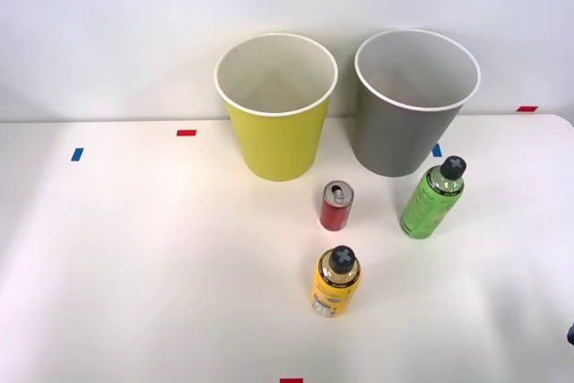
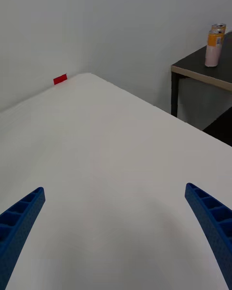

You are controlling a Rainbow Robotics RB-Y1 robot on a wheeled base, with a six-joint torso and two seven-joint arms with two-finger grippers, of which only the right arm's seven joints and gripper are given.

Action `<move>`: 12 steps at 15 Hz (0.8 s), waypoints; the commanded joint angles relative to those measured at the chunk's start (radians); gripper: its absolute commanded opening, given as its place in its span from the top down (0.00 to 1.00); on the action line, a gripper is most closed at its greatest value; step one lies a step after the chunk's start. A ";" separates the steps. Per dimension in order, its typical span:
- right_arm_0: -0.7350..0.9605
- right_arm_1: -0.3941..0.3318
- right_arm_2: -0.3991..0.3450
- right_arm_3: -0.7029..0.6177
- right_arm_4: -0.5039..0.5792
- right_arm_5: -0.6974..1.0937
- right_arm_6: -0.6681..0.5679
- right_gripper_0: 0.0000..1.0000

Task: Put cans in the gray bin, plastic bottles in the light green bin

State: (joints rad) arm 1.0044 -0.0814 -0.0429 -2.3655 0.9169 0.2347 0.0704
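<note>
In the front view the light green bin and the gray bin stand side by side at the back of the white table. A short red can stands upright in front of the gap between them. A green plastic bottle with a black cap stands before the gray bin, and a yellow-orange one is nearer the front. In the right wrist view a slim orange-and-pink can stands on a dark side table beyond the white table. My right gripper is open over bare tabletop, far right of the objects.
Red tape and blue tape mark the table's left and back. A red tape mark lies by the wall at the table's corner. A blue finger peeks in at the right edge of the front view.
</note>
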 commanded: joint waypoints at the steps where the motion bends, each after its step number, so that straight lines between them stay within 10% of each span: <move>1: -0.012 0.009 -0.018 0.000 -0.113 -0.002 -0.003 0.00; 4: -0.026 0.020 -0.058 0.000 -0.257 -0.045 0.031 0.00; 12: -0.038 0.032 -0.120 0.152 -0.627 -0.407 0.704 0.00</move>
State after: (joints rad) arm 0.9889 -0.0533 -0.1468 -2.2976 0.3321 -0.0591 0.6812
